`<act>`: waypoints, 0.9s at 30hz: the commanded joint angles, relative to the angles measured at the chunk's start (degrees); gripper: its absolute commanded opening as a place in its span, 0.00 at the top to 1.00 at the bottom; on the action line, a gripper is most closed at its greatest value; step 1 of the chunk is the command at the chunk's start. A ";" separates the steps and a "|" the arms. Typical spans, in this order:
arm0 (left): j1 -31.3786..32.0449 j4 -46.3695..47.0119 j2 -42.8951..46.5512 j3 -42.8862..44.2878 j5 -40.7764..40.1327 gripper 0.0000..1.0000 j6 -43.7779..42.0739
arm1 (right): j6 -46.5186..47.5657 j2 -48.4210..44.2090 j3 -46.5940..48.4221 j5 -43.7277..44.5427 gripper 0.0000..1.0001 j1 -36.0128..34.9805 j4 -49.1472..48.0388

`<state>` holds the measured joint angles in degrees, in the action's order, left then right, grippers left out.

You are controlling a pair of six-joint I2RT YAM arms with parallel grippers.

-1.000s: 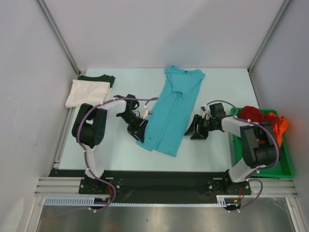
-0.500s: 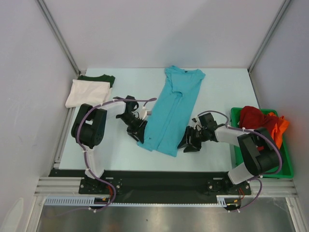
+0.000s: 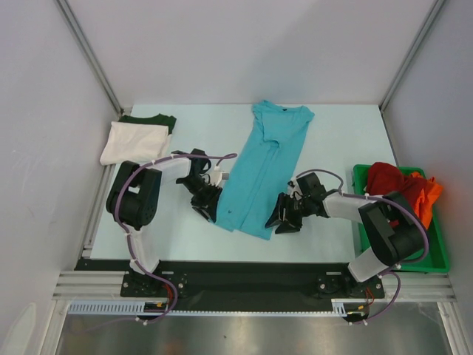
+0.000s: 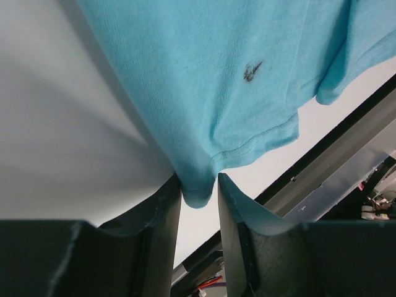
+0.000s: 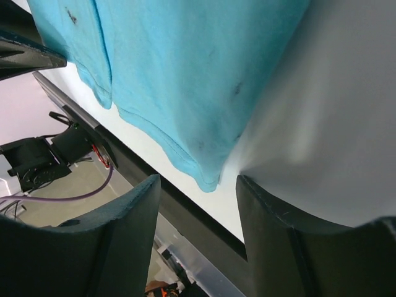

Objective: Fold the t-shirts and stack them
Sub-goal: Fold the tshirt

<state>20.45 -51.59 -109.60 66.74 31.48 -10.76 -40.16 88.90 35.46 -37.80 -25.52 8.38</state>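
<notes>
Top external view: the turquoise t-shirt [image 3: 262, 174] lies lengthwise mid-table, limp and light. Left gripper [image 4: 198, 198] closes on its hem corner; right gripper [image 5: 198, 192] gapes beside the other, the best hold.

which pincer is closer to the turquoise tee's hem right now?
Left. The left pincer has the near-left hem corner of the turquoise t-shirt between its fingers. The right pincer sits open just short of the near-right corner.

left arm: reaches inward, low
left hand [image 4: 198, 192]: fingers closing together
right arm: stretched leftward, low
right hand [image 5: 198, 185]: fingers spread apart
</notes>
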 commanded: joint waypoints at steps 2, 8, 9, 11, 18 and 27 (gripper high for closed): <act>-0.14 2.11 -0.26 -1.70 -4.77 0.64 -0.58 | 0.52 2.94 0.39 6.95 0.42 -1.99 1.72; -0.15 1.76 -1.93 -0.56 -3.63 0.66 -1.01 | 0.17 5.48 1.19 9.06 0.44 -3.22 4.27; -0.14 1.76 -2.02 -0.56 -3.62 0.67 -1.10 | 0.08 5.75 1.01 8.89 0.44 -3.22 3.84; -0.14 1.67 -2.11 -0.82 -3.19 0.70 -1.19 | 0.17 6.28 1.01 8.01 0.48 -3.57 3.05; -0.14 1.41 -1.67 -0.38 -1.78 1.00 -2.07 | 1.49 4.79 1.01 5.90 1.00 -4.28 2.77; -0.06 1.59 6.59 1.37 2.17 0.99 -2.24 | 9.13 -5.05 3.82 3.09 1.00 -0.32 9.37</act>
<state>20.43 -51.03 -107.98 66.65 31.97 -11.20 -35.73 87.64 37.21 -34.79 -26.81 13.56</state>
